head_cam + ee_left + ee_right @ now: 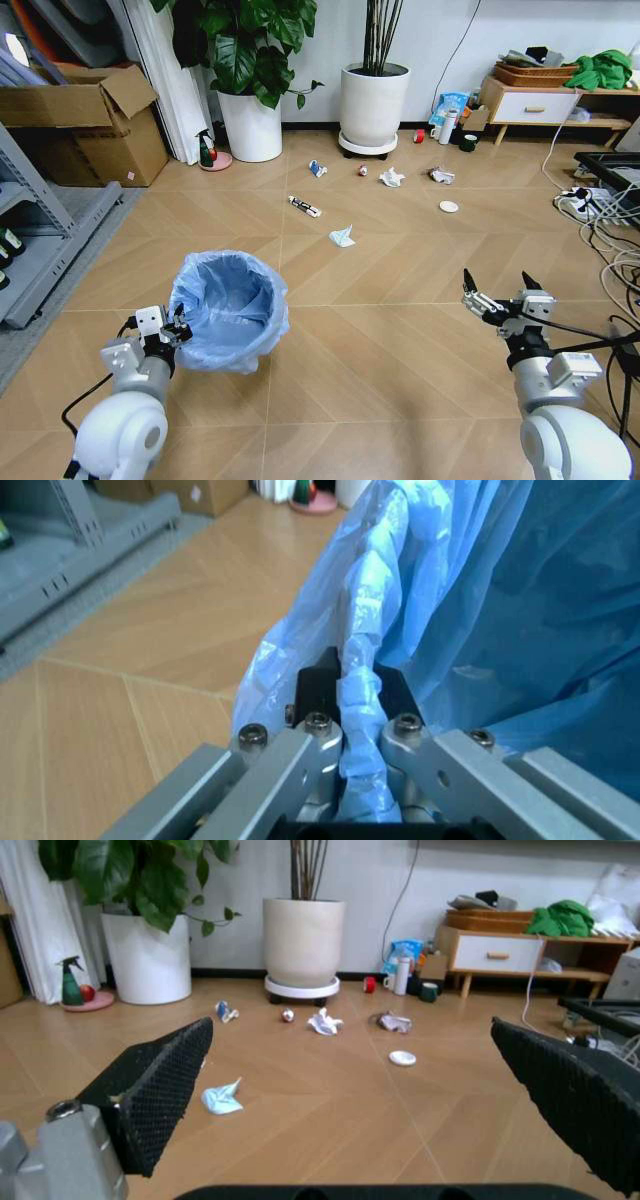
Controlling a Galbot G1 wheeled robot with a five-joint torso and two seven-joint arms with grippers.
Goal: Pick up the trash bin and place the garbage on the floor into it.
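Note:
The trash bin (232, 310), small and round with a crinkly light-blue bag, hangs tilted above the floor at my left. My left gripper (172, 328) is shut on its rim; in the left wrist view the black pads (318, 684) pinch the bag's bunched edge (362, 682). My right gripper (497, 291) is open and holds nothing, low at the right. The garbage lies ahead on the floor: pale blue tissue (342, 237) (222, 1097), dark tube wrapper (304, 206), blue-white wrapper (317, 168), red-white bit (362, 170), white paper wad (391, 177) (324, 1021), another wad (440, 175), white round lid (449, 207) (402, 1058).
Two white plant pots (374, 103) (250, 125) stand by the far wall. A cardboard box (95, 125) and grey shelving (40, 235) line the left. A low wooden cabinet (535, 103), cables and a power strip (590, 205) are at the right. Bare wood floor lies between me and the litter.

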